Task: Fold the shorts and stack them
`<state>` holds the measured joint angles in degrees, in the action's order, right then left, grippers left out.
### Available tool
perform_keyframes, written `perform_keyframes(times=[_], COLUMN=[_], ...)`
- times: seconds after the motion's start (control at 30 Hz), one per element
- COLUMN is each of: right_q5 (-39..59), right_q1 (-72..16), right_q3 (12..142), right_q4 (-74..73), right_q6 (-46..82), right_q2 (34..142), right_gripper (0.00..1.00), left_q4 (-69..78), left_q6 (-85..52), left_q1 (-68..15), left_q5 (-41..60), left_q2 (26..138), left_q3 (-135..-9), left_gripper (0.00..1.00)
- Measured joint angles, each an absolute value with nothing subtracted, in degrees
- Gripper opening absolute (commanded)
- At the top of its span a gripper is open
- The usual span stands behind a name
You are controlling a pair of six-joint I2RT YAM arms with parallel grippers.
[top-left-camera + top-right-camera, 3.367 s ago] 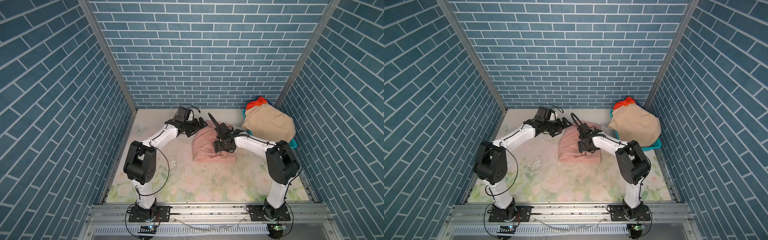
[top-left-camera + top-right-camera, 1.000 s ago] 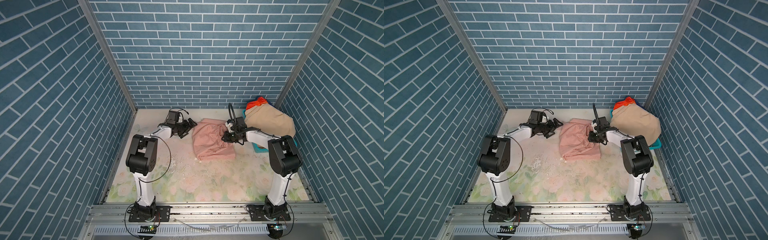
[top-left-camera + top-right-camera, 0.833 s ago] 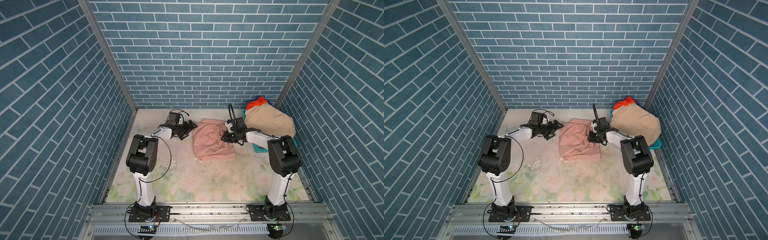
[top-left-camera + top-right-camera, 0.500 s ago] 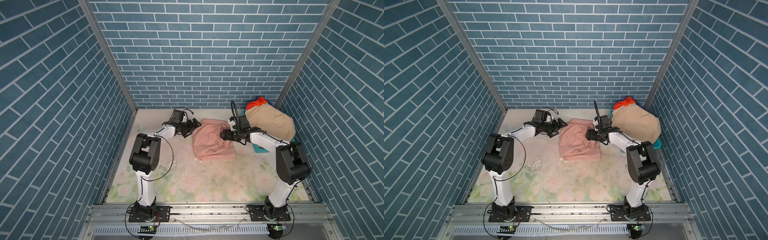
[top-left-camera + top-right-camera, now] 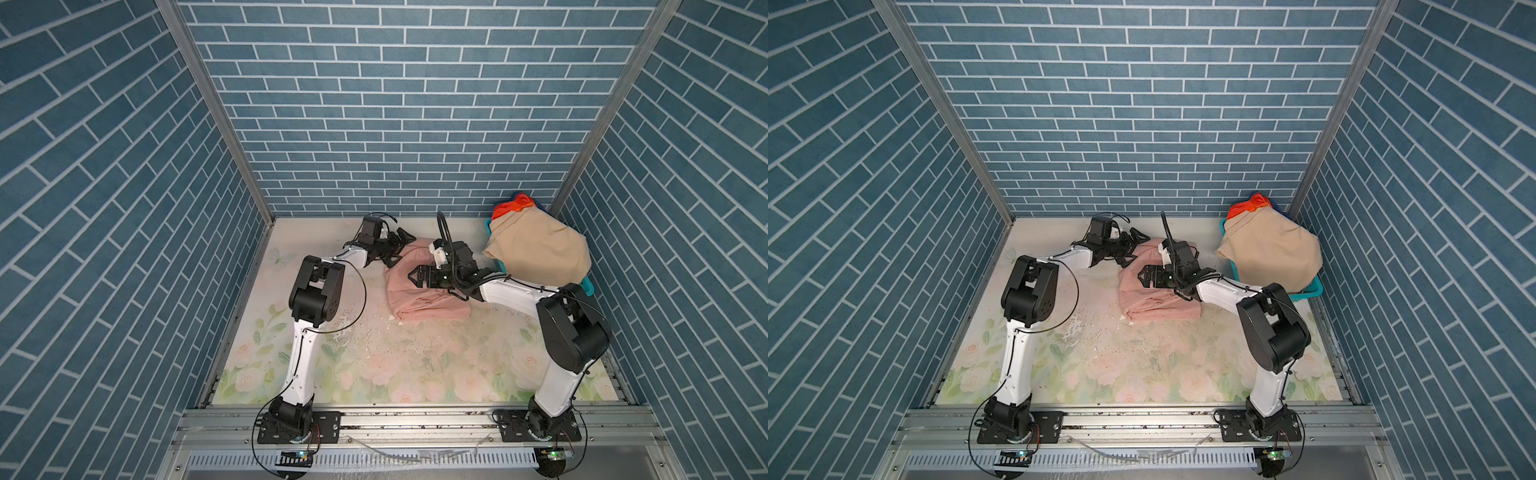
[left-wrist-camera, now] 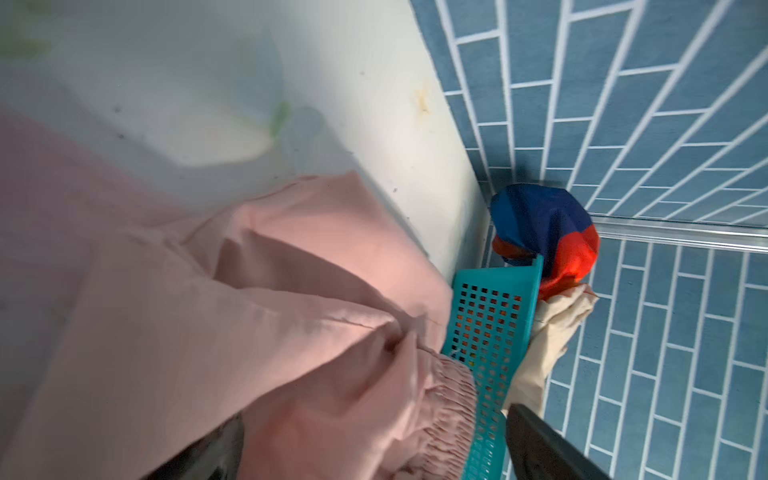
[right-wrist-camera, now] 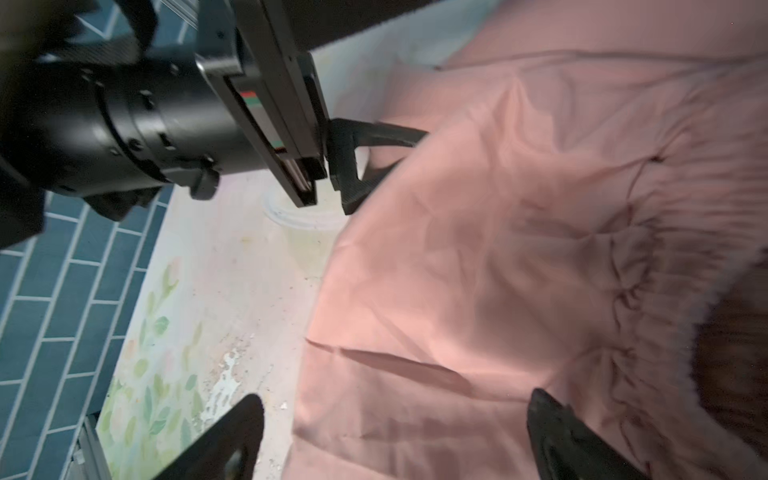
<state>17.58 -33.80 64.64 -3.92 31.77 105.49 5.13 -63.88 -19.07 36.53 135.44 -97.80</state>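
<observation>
Pink shorts (image 5: pixel 415 305): lying around the middle of the worktop. Left claw (image 5: pixel 402 250): spread wide at their far edge. Right claw (image 5: pixel 412 277): spread wide above them.

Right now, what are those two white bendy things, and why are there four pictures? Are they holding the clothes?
They are two robot arms, each ending in a pincer called a gripper. Two pictures look down from above, like two eyes; the other two come from small cameras on the arms' wrists. On the flowery table lie pink shorts. A teal basket in the corner holds beige shorts and striped shorts. The left gripper and right gripper are both open at the pink shorts, holding nothing.
</observation>
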Motion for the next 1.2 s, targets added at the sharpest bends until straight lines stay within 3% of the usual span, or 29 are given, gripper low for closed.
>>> perform_keyframes(times=[0.27, 0.57, 0.87, 1.0, 1.2], right_q5=[21.47, 23.83, 22.83, 22.68, 23.46], right_q1=[-28.16, -25.58, -25.32, -24.97, -24.80], right_q3=[61.04, 50.41, 49.23, 57.32, 70.72], right_q4=[-5.96, -11.18, 0.30, 3.92, -1.21], right_q6=[31.73, 30.94, 29.71, 29.91, 34.24], right_q2=[108.71, 102.04, 93.38, 92.09, 99.90], right_gripper=[0.98, 0.98, 0.99, 0.99, 0.99], left_q4=[8.69, 9.80, 1.21, 0.58, 21.19], left_q6=[-65.76, -66.59, -59.75, -59.86, -71.77], left_q1=[-16.78, -15.33, -13.69, -13.04, -18.44], left_q5=[35.11, 36.01, 36.40, 35.90, 33.36], left_q2=[137.60, 141.60, 139.52, 128.11, 107.57], left_q3=[-99.50, -104.86, -106.15, -94.85, -69.06], left_gripper=[1.00, 0.99, 1.00, 1.00, 1.00])
